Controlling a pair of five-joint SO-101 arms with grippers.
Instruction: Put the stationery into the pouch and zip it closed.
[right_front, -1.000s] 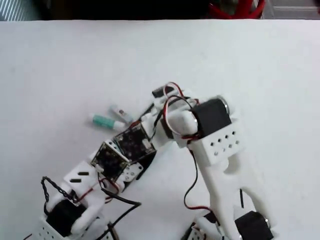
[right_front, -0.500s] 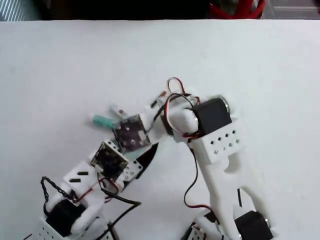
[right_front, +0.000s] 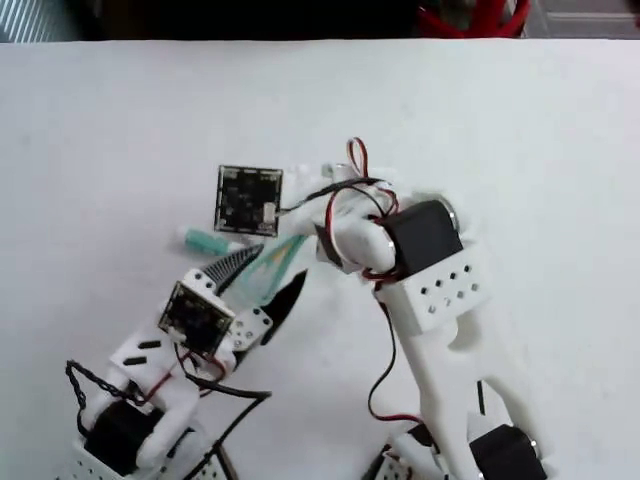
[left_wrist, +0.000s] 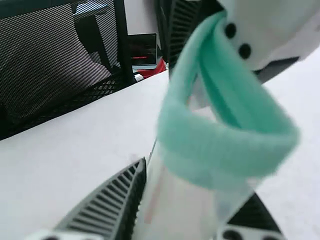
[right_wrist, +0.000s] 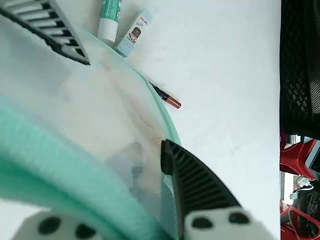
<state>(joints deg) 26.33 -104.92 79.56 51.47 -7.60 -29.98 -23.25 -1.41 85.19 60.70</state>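
Down at the left claw (left_wrist: 197, 187), two black fingers sit either side of the pouch (left_wrist: 225, 145) and stand wide apart around its cloudy plastic body, so that one has no grip. Up at the thick green rim, the right claw (right_wrist: 120, 170) has hold, its ribbed black finger pressed against the wall just under the band. Both arms have the pouch between them over the white table (right_front: 500, 120), the green band curling round in a loop. Through the wall there's a faint reddish streak and a grey patch, and I can't tell whether anything lies inside. Out on the table near the pouch lies a green tube (right_wrist: 109, 12) with a white end. Just beside it is a small white-and-blue box (right_wrist: 134, 34) carrying a tiny picture and print too small to read. Closer to the rim lies a dark pencil (right_wrist: 166, 97) with a coppery tip, its other end hidden behind the pouch. Beyond the table edge stands a black mesh chair (left_wrist: 50, 65).
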